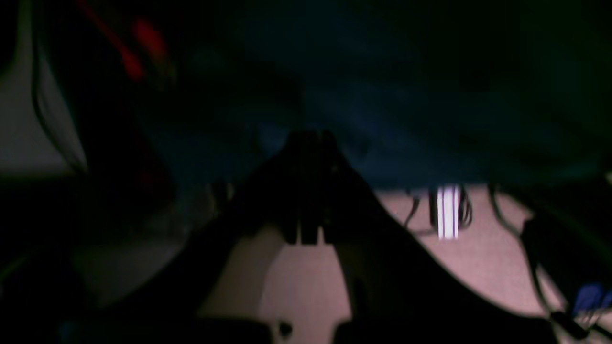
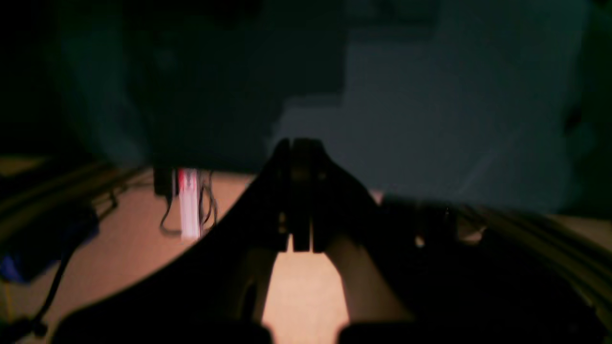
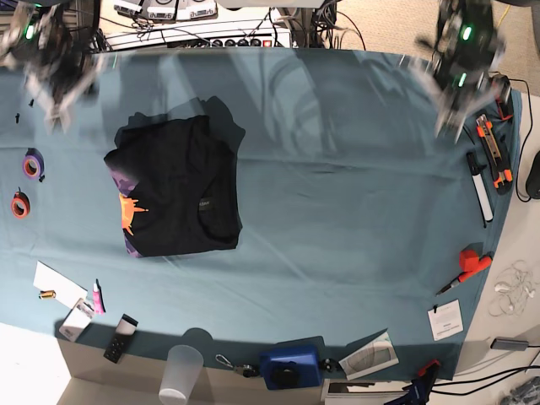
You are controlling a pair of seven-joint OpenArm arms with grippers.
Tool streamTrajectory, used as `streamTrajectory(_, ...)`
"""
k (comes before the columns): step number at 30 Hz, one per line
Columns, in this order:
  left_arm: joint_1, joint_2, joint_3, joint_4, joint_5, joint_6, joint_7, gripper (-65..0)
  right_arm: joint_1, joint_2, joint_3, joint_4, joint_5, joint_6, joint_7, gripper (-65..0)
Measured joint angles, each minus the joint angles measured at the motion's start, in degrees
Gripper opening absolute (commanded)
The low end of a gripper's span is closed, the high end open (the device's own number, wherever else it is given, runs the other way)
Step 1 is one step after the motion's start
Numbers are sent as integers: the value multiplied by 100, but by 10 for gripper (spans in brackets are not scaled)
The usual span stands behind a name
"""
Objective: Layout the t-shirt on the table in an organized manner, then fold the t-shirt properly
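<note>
The t-shirt (image 3: 175, 190) lies folded at the left of the table (image 3: 354, 169) — free of both arms. Left gripper (image 1: 308, 143) and right gripper (image 2: 299, 145) are both closed, empty, at the frame's upper corners.

Base view: you look straight down on the whole table (image 3: 354, 211). Wrist views: close behind each dark, blurred gripper, facing teal cloth edge and floor; both share that cloth.

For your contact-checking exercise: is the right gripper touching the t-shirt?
Apart. In the base view the right gripper hangs blurred near the table's far corner, with bare teal cloth between it and the folded t-shirt.
</note>
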Motion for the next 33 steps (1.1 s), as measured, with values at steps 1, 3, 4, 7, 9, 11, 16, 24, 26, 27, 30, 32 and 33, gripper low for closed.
streamTrajectory(1, 203, -2, -127, 0, -151, -138, 2, -650, -181, -61, 0, 2, 2, 125, 4, -650)
streamTrajectory(3, 603, 2, -343, 0, -555, -264, 2, -650, -533, -214, -2, 4, 20, 262, 2, -650)
streamTrajectory(4, 787, 7, -450, 2, -682, -354, -9, -650, -706, -286, -2, 4, 15, 297, 0, -650)
streamTrajectory(7, 1283, -2, -723, 4, -866, -393, -42, -650, -1143, -468, -2, 4, -20, 431, -35, -650)
streamTrajectory(9, 1580, -2, -787, 4, -868, -393, -57, -650, -1360, -549, -2, 2, -26, 551, -201, -650)
streamTrajectory(11, 1843, 0, -789, 4, -894, -393, -61, -650, -1574, -599, -2, 4, -59, 575, -216, -650)
streamTrajectory(16, 2218, 201, -791, -251, -1436, -476, -94, -650, -1926, -645, -22, -251, -107, 802, -234, -650)
streamTrajectory(24, 1740, 723, -660, -2192, -1388, -1067, -518, -650, -1508, -129, -815, -2457, -151, 1021, -256, -650)
streamTrajectory(26, 1392, 791, -647, -2763, -1384, -1113, -763, -650, -1180, 35, -1115, -3056, -177, 1019, -197, -650)
streamTrajectory(27, 1241, 813, -636, -3056, -1329, -1117, -850, -650, -1027, 76, -1281, -3346, -293, 1016, -142, -650)
streamTrajectory(30, 796, 817, -645, -4094, -647, -1113, -1307, -650, -535, 205, -1851, -4271, -789, 1014, 181, -650)
streamTrajectory(32, 485, 800, -669, -4782, -369, -1115, -1633, -650, -168, 243, -2225, -4861, -1060, 992, 428, -650)
streamTrajectory(33, 302, 800, -671, -5117, -278, -1113, -1867, -650, 35, 243, -2415, -5178, -1204, 1003, 542, -650)
